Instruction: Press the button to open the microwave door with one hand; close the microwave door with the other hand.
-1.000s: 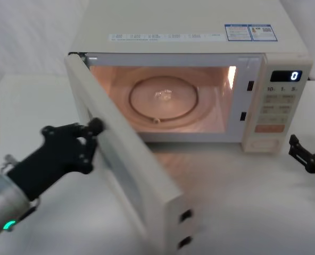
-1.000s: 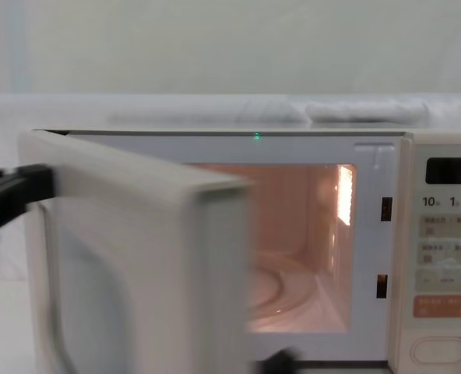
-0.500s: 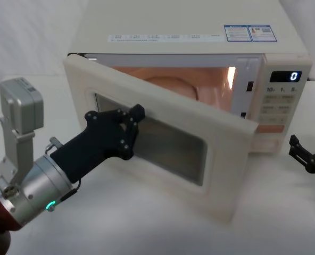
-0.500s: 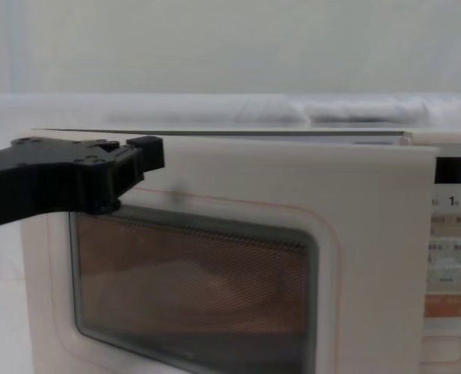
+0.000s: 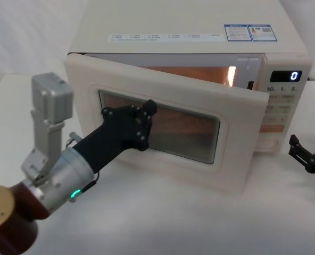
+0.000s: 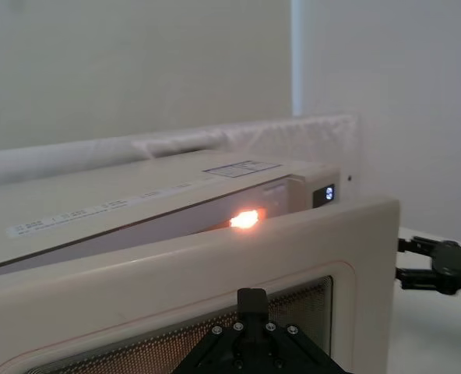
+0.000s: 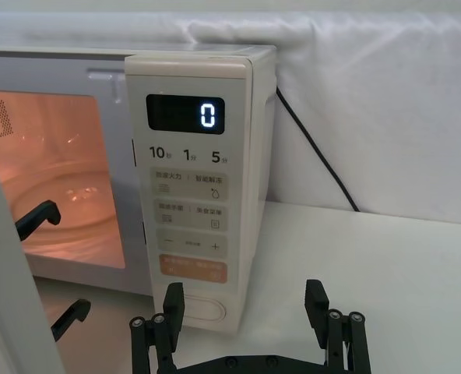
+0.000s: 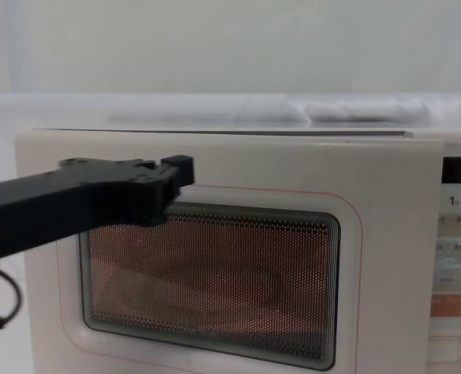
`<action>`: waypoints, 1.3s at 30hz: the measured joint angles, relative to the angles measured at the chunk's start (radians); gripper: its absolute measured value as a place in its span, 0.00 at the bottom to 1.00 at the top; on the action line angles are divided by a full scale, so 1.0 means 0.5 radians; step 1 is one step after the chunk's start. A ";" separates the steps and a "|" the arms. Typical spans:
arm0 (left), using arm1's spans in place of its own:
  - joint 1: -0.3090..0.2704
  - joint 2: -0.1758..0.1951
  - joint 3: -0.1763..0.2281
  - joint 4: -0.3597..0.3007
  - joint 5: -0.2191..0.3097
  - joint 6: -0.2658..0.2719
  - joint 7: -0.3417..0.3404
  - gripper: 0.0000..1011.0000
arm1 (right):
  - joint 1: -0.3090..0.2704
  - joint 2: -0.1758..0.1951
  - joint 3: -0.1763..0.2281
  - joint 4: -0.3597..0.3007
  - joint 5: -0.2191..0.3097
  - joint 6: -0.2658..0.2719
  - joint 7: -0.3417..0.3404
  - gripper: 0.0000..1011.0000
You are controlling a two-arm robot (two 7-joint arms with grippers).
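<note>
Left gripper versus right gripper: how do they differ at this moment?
The left gripper is extended forward with its tip against the window of the microwave door; the right gripper is held back above the table, apart from the microwave. The left one's fingers are shut; the right one's fingers are spread open, facing the button. Both are matte black and angular.

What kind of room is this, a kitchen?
Probably a robot test room, not a home kitchen. A microwave sits alone on a white table with white cloth behind. The left gripper pushes the door; the right gripper waits beside it.
</note>
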 joint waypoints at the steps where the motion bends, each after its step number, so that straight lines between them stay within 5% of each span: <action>1: -0.030 -0.026 0.028 0.021 0.015 0.005 0.037 0.00 | 0.000 0.000 0.000 0.000 0.000 0.000 0.000 0.99; 14: -0.226 -0.262 0.210 0.178 0.160 0.031 0.268 0.00 | 0.000 0.000 0.000 0.000 0.000 0.000 0.000 0.99; 39: -0.493 -0.372 0.342 0.427 0.162 0.069 0.166 0.00 | 0.000 0.000 0.000 0.000 0.000 0.000 0.000 0.99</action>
